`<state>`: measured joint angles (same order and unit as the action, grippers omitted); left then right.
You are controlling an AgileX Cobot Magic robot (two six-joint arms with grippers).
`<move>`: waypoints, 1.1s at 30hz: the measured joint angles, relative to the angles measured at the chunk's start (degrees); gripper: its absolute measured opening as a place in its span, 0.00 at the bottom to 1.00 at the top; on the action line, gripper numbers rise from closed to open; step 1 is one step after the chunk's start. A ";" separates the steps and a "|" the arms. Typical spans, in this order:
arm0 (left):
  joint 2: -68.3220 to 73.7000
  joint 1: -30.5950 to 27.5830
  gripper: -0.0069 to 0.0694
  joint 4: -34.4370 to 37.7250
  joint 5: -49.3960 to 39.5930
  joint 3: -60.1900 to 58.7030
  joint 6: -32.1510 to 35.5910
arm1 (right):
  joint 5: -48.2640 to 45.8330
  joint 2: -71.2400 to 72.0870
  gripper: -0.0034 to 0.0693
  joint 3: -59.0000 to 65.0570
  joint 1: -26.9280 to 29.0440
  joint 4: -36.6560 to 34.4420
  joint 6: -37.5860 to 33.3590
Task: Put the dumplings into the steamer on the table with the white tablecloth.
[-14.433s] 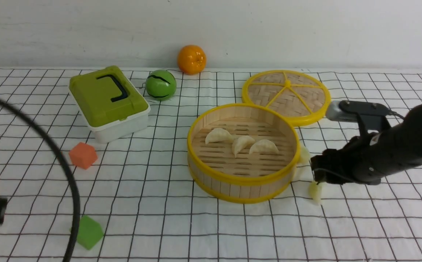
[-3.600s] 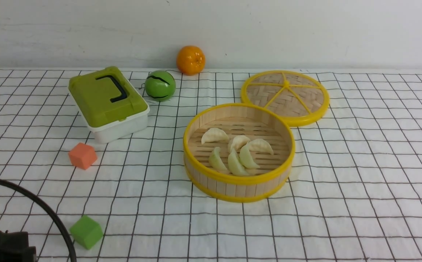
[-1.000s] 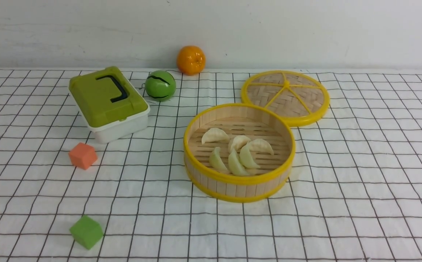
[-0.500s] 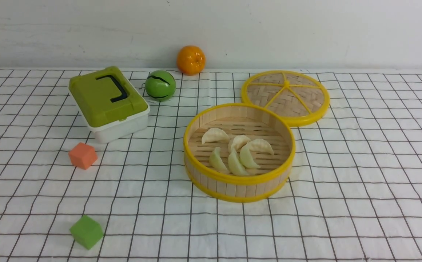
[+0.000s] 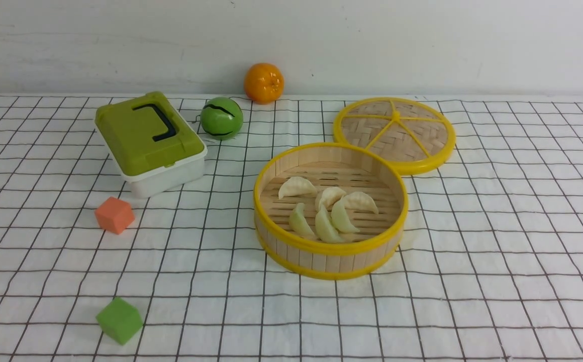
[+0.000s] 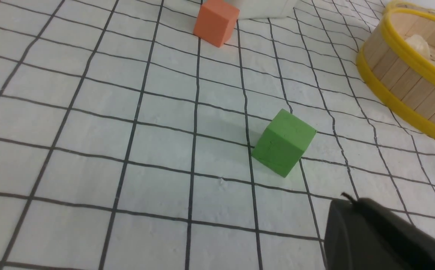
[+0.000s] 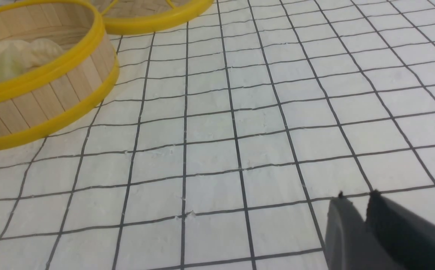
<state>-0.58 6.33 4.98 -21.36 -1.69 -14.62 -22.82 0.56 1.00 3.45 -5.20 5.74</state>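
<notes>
All six dumplings (image 5: 327, 211) lie inside the steamer (image 5: 329, 254), bunched toward the middle and near side of its slatted floor, some leaning on one another. The steamer sits on the white tablecloth (image 5: 497, 241) that covers the table (image 5: 522, 322), a little right of the middle, and its woven lid (image 5: 395, 133) lies flat just behind it toward the far edge, rims almost touching. Over toward the left edge stand a green-lidded box (image 5: 150, 142), an orange cube (image 5: 114, 214) in front of it, and a green cube (image 5: 119, 320) close to the near edge; a green ball (image 5: 221, 118) and an orange fruit (image 5: 264, 83) rest by the far edge. The left gripper (image 6: 347, 200) hangs above the cloth near the green cube, its jaws pressed together and empty. The right gripper (image 7: 356, 198) hovers above bare cloth to the right of the steamer, its jaws parted by a narrow slit with nothing between them.
</notes>
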 joint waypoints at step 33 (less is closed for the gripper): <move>0.00 0.00 0.09 -0.05 0.00 0.00 0.00 | 0.00 0.00 0.22 0.00 0.00 0.00 0.00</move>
<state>-0.58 6.33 4.93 -21.36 -1.69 -14.62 -22.82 0.56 1.00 3.45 -5.20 5.74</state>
